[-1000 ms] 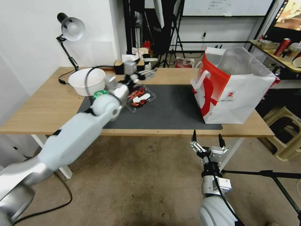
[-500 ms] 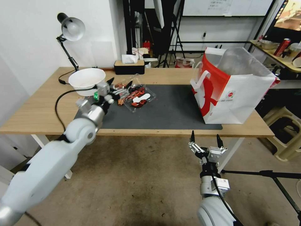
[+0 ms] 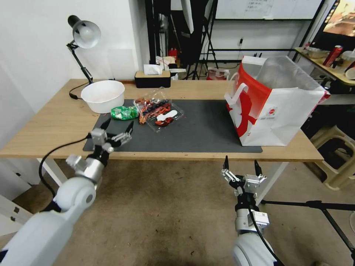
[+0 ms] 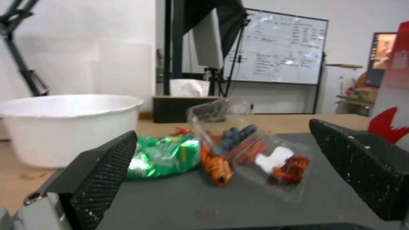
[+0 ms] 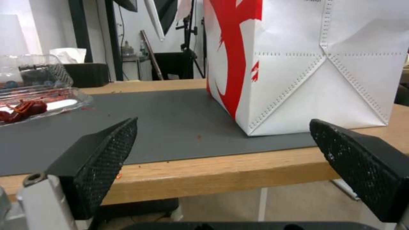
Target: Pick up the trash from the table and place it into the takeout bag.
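The trash lies on the dark grey mat (image 3: pixel 199 129) of the table (image 3: pixel 48 125), at its far left part: a green snack wrapper (image 3: pixel 124 112) and, just beside it, a clear plastic clamshell box (image 3: pixel 159 110) with red and dark food scraps inside. The left gripper (image 3: pixel 117 130) hangs over the near left corner of the mat, its two black fingers spread apart and empty — in the left wrist view the fingers (image 4: pixel 102 172) frame the wrapper (image 4: pixel 164 155) and the clamshell (image 4: pixel 251 153), which are ahead of them and not touched. A white bowl (image 3: pixel 102 95) stands on the wood just behind the wrapper, and a desk lamp (image 3: pixel 83 37) is at the far left edge. A dark tissue box (image 3: pixel 152 78) sits at the far edge of the table.

The right gripper (image 3: pixel 240 168) waits just in front of the front edge of the table, also with fingers apart and holding nothing. The takeout bag (image 3: pixel 273 99) stands upright and open at the right end of the mat — white with the red pattern; in the right wrist view its side (image 5: pixel 324 64) is ahead of the gripper, beyond the table edge.
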{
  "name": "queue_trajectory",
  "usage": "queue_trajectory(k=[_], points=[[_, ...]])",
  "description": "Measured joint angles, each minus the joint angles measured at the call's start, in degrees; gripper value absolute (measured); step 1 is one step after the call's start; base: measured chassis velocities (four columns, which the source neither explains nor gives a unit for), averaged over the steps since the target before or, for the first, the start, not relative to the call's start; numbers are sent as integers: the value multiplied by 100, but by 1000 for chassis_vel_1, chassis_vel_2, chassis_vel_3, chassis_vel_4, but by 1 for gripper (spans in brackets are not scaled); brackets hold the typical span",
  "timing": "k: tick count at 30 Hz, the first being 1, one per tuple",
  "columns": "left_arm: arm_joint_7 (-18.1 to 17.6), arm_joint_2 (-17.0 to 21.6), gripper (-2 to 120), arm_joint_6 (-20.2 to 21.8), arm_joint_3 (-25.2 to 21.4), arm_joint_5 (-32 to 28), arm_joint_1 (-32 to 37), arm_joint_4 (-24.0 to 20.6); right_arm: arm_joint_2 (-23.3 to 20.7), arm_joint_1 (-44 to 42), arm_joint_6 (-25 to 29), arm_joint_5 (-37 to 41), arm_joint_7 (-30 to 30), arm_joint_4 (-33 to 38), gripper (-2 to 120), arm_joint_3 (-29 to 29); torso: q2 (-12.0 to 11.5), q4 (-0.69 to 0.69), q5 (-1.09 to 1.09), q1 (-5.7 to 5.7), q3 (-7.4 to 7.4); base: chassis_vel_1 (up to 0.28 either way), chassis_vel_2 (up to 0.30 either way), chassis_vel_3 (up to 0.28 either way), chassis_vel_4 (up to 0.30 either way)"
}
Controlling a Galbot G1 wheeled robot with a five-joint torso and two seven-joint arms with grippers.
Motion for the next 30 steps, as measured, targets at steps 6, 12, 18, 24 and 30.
queue_trajectory(k=[6, 12, 18, 24, 30], points=[[-1, -424, 100, -264, -377, 389, 532, 79, 5, -16, 15, -2, -1, 0, 100, 16, 0, 1, 0, 0, 1, 0, 0, 0, 0], [26, -654, 100, -507, -495, 609, 821, 158, 0, -18, 16, -2, -2, 0, 100, 17, 0, 1, 0, 0, 0, 0, 0, 0, 0], [88, -805, 100, -763, -705, 799, 1169, 203, 2, -31, 30, -4, -2, -10, 100, 12, 0, 1, 1, 0, 1, 0, 0, 0, 0], [96, -820, 100, -793, -791, 884, 1258, 204, 20, -34, 41, -15, -1, -34, 100, 3, 0, 1, 0, 1, 0, 0, 0, 0, 0], [63, -730, 100, -697, -707, 935, 1056, 198, 34, -36, 61, -24, -1, -64, 100, 2, -1, 1, 0, 1, 0, 0, 0, 0, 0]])
